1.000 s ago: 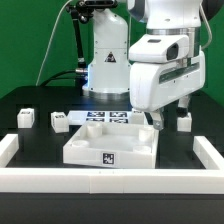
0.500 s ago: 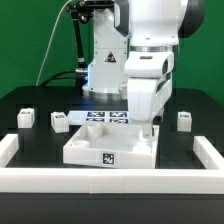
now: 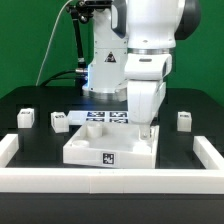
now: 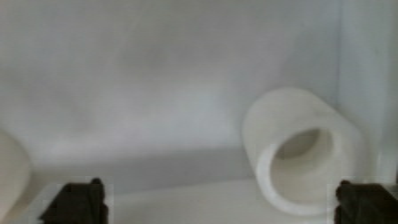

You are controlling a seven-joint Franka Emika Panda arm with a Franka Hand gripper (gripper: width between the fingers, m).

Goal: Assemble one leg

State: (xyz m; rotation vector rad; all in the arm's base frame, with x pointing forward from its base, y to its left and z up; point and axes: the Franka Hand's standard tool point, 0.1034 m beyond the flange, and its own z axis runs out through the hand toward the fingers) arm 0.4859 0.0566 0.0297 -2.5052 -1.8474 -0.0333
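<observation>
A blurred white surface [image 4: 160,80] was seen across the whole frame. A rounded, raised-rimmed hole [image 4: 306,150] was set in it, closer to one of the gripper's [image 4: 222,202] two dark fingertips [image 4: 75,203]. These were held well apart, with nothing gripped between them. A second curved white edge [image 4: 9,172] was cut off by the frame.

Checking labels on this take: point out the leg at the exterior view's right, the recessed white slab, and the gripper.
leg [image 3: 184,120]: exterior view, front face.
recessed white slab [image 3: 85,155]: exterior view, front wall, beside its tag.
gripper [image 4: 219,200]: wrist view, midway between the fingertips.
</observation>
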